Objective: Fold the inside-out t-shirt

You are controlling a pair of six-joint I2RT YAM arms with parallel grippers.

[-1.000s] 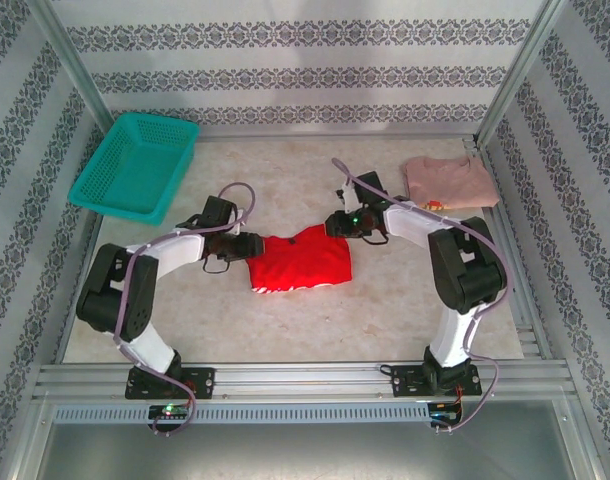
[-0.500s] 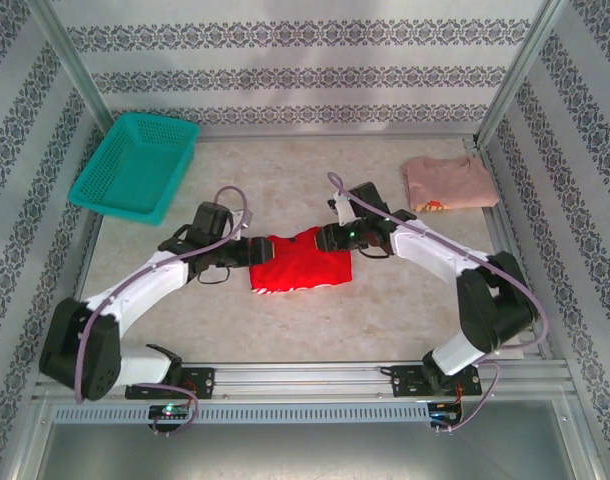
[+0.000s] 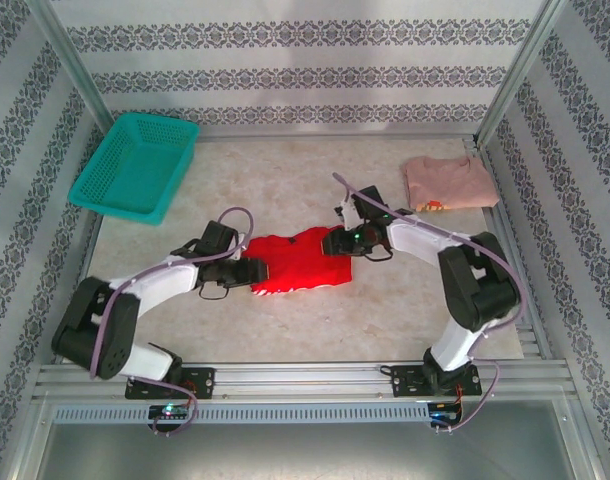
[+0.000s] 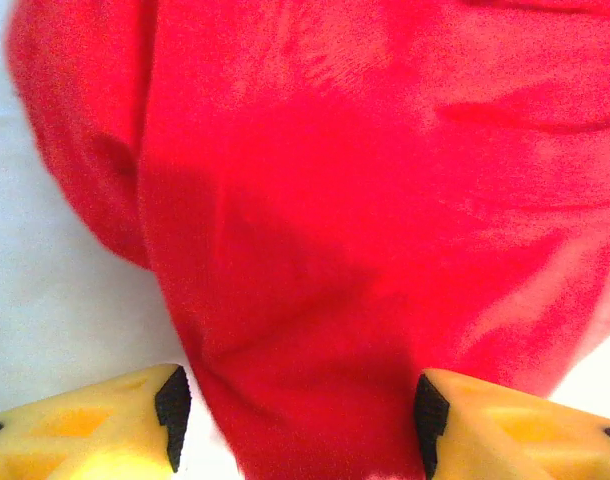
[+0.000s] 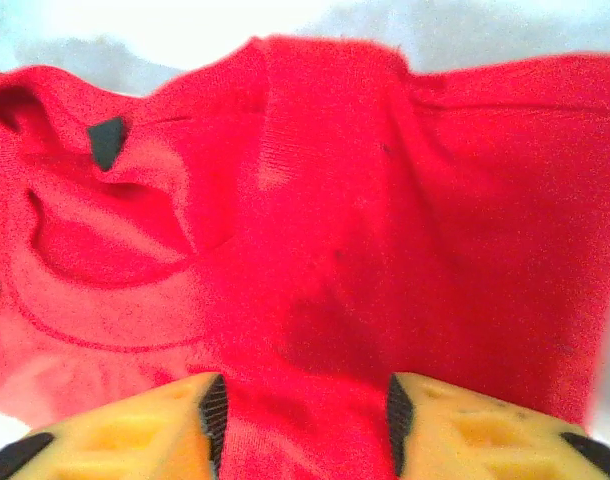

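Observation:
The inside-out t-shirt [image 3: 303,262] lies bunched and bright red in the middle of the table. My left gripper [image 3: 257,272] sits at its left end and my right gripper [image 3: 332,243] at its upper right corner. In the left wrist view the yellow fingers of the left gripper [image 4: 297,405] stand wide apart, with a fold of the red cloth [image 4: 365,200] running loose between them. In the right wrist view the right gripper [image 5: 303,425] is likewise open over the wrinkled cloth [image 5: 405,200], which bears a small dark tag [image 5: 107,140].
A teal basket [image 3: 135,165] stands tilted at the back left. A pale pink shirt [image 3: 450,182] lies folded at the back right. Metal frame posts and patterned walls close in the table [image 3: 285,170] on three sides.
Both grippers have shifted a little toward the near side at the shirt's ends, and the arms' elbows have swung. The right jaws have spread wider. The shirt stays in place.

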